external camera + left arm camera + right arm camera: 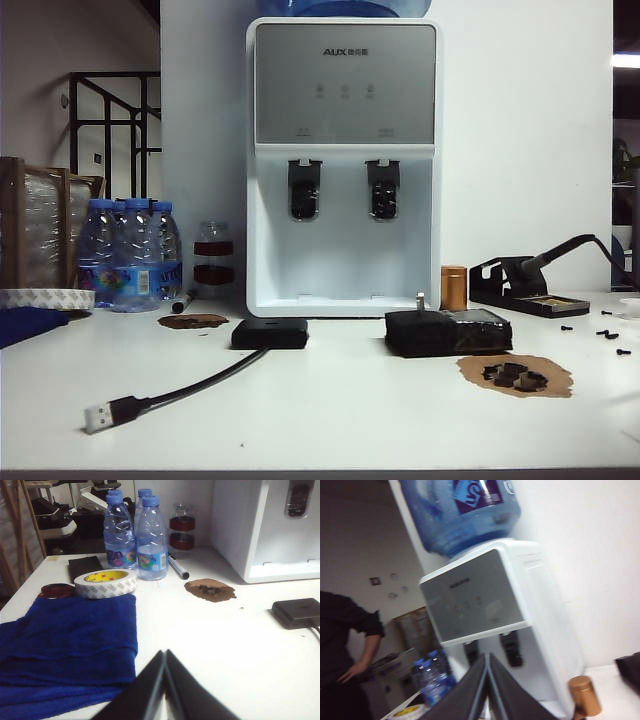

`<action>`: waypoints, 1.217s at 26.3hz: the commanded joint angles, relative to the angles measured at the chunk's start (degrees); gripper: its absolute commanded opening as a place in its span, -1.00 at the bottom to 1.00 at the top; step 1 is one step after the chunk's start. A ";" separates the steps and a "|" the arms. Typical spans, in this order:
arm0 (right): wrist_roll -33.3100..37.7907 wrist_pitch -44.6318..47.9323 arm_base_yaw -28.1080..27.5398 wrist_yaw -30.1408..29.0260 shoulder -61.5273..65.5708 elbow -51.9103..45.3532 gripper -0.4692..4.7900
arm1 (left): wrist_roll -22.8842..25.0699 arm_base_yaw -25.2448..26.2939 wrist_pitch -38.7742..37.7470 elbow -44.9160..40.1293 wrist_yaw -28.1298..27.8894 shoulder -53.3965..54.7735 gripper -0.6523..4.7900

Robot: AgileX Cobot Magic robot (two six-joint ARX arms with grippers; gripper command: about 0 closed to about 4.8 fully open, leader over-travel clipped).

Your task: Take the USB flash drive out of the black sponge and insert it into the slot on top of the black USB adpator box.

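Left end effector [165, 690]: fingers pressed together, empty, low over the near-left desk [330, 420], out of the exterior view.
Right end effector [487, 692]: fingers together, empty, tilted up toward the water dispenser [343, 160], not the work.
Black USB adpator box [269, 333]: mid-desk, left of centre, cable [190, 388] trailing toward the near edge.
Black sponge [447, 332]: right of the box, well apart from it.
USB flash drive [420, 301]: upright in the sponge's left end, long axis vertical.
Key relation: drive sits on the right side, so the right arm looks nearer; judged, a pull straight up.
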 commanded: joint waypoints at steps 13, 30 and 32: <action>-15.26 -18.99 0.04 -13.46 15.17 35.17 -0.82 | 0.20 -0.02 -0.50 -0.07 -0.15 0.26 -0.77; -17.57 -17.97 22.05 1.07 31.63 43.74 -0.68 | 9.14 0.04 8.74 10.29 14.93 0.52 -0.78; -20.33 -18.36 31.85 13.16 33.35 44.28 -0.68 | 9.09 0.02 9.55 14.29 20.00 2.16 -0.78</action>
